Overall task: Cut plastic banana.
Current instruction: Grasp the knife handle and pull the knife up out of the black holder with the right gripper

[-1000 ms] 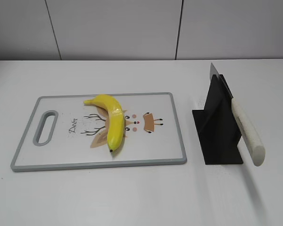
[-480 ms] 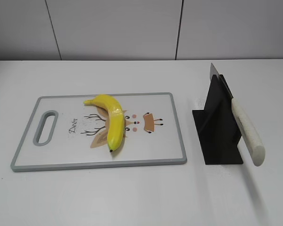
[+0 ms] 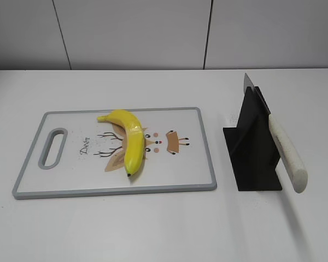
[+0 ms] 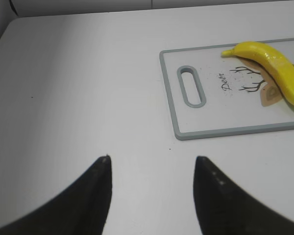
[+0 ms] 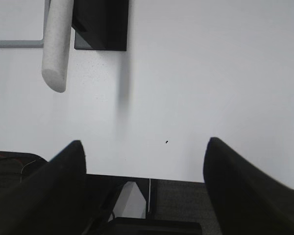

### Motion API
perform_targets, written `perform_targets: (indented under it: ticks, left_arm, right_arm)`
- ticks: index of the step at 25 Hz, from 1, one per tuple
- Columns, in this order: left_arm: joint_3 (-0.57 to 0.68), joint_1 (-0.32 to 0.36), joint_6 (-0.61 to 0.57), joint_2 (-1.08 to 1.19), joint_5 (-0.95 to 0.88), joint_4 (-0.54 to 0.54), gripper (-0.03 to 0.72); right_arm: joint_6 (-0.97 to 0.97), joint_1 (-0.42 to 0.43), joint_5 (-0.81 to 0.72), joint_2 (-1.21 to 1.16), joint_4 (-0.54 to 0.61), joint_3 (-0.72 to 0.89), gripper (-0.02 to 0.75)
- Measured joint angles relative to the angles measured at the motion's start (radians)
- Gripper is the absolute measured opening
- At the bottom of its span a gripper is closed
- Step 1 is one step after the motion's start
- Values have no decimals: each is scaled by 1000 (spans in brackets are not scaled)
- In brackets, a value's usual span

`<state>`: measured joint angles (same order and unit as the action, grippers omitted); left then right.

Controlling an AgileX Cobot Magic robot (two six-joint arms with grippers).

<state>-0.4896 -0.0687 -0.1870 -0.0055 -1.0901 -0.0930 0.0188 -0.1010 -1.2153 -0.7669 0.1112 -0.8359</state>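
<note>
The plastic banana (image 3: 129, 141) lies whole on a white cutting board (image 3: 71, 183) with a grey rim, black tip towards the front; it also shows in the left wrist view (image 4: 274, 61). A knife with a white speckled handle (image 3: 287, 154) rests in a black stand (image 3: 254, 144); the handle also shows in the right wrist view (image 5: 56, 46). My left gripper (image 4: 152, 164) is open and empty over bare table, left of the board. My right gripper (image 5: 144, 147) is open and empty at the table's front edge, short of the knife. Neither gripper shows in the exterior view.
The board has a grey handle slot (image 3: 53, 147) at its left end and a deer drawing under the banana. The white table (image 3: 164, 229) runs to a grey panelled wall at the back. Its front edge (image 5: 147, 177) drops to dark floor.
</note>
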Motion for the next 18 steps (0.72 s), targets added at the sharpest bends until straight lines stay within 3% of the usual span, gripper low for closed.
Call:
perform_targets:
  ticks: [12, 18]
  left_arm:
    - [0, 0, 0, 0, 0, 0, 499]
    - [0, 0, 0, 0, 0, 0, 499]
  right_arm:
    - [152, -268, 3, -282, -46, -111, 570]
    - [156, -306, 8, -453, -48, -222, 570]
